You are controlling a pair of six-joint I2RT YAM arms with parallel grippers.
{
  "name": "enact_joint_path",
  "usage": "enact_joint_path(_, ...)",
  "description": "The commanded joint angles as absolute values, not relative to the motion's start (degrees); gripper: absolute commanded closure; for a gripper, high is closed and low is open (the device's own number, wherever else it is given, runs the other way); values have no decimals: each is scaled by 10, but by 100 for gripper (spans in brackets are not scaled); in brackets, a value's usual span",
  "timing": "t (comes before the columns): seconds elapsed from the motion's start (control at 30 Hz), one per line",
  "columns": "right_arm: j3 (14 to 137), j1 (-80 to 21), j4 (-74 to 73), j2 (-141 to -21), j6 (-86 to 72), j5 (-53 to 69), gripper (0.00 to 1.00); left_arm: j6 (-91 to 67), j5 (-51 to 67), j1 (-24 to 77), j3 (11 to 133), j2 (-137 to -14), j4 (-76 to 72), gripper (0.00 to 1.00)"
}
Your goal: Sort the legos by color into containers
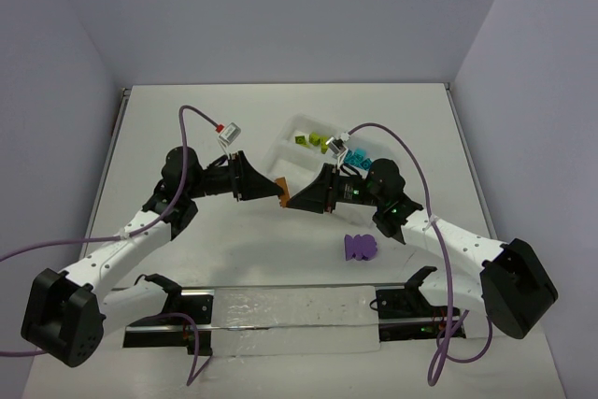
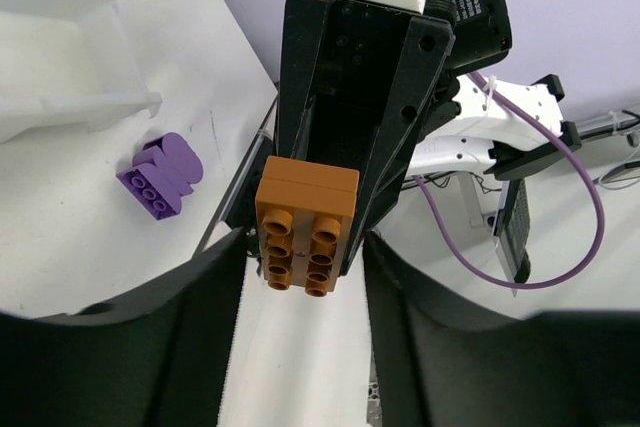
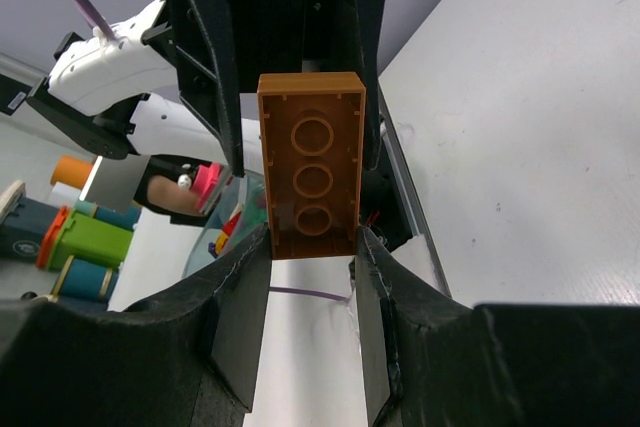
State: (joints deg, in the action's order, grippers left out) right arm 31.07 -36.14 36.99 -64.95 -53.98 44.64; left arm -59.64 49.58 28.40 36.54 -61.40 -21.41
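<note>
The left hand (image 1: 273,184) is spread, one finger on either side of the orange brick (image 2: 305,217), with a thin gap showing on each side. The brick sits in the air between the two hands, its studs facing the left hand. The right hand (image 3: 312,245) pinches its far end across the long flat sides. The brick looks light, stiff and smooth. It would likely swivel if held by one end, so grip the flat sides squarely. The tray (image 1: 285,145) lies beyond both hands, and a purple brick (image 1: 360,247) lies on the near side of the right hand.
</note>
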Motion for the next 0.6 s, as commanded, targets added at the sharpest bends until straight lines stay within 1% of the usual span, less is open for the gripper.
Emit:
enact_joint_path(0.0,315,-367,404,-637,-542,455,100,-603,501,286,364,-603,-263,41)
enact_joint_path(0.07,315,-367,414,-638,-547,459,100,-613,505,286,359,-605,-281,40)
enact_joint_path(0.17,312,-367,437,-645,-563,468,100,-623,508,286,351,-606,-303,43)
enact_joint_path(0.47,308,-367,481,-656,-594,487,100,-622,508,286,350,-606,-305,44)
enact_joint_path(0.57,308,-367,482,-659,-594,490,100,-625,510,286,351,-606,-309,46)
